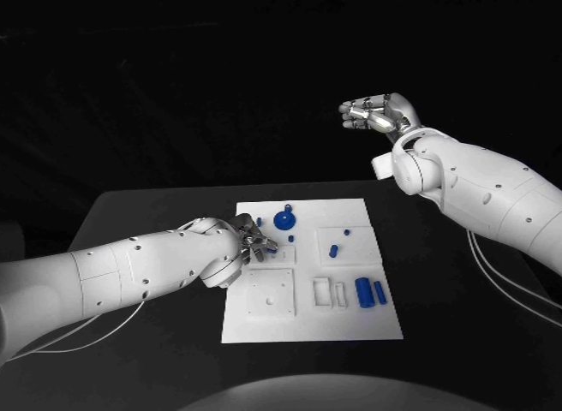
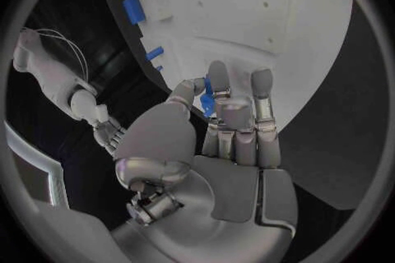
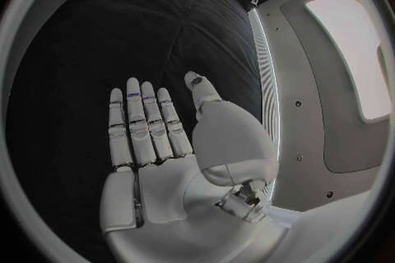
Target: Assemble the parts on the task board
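Observation:
The white task board (image 1: 308, 327) lies in the middle of the black table. My left hand (image 1: 238, 246) hovers over the board's left side and pinches a small blue part (image 2: 206, 100) between thumb and fingers, just above the white board (image 2: 272, 6). My right hand (image 1: 378, 113) is raised high behind the table, well away from the board. In the right wrist view that right hand (image 3: 157, 144) has its fingers straight and holds nothing. A round blue part (image 1: 285, 220) sits near the board's far edge. Two blue cylinders (image 1: 370, 291) lie side by side at its right.
Small blue pieces (image 1: 334, 251) lie near the board's middle. A square recessed plate (image 1: 270, 294) and a rectangular frame (image 1: 329, 293) sit on the near half. Bare black table surrounds the board on all sides.

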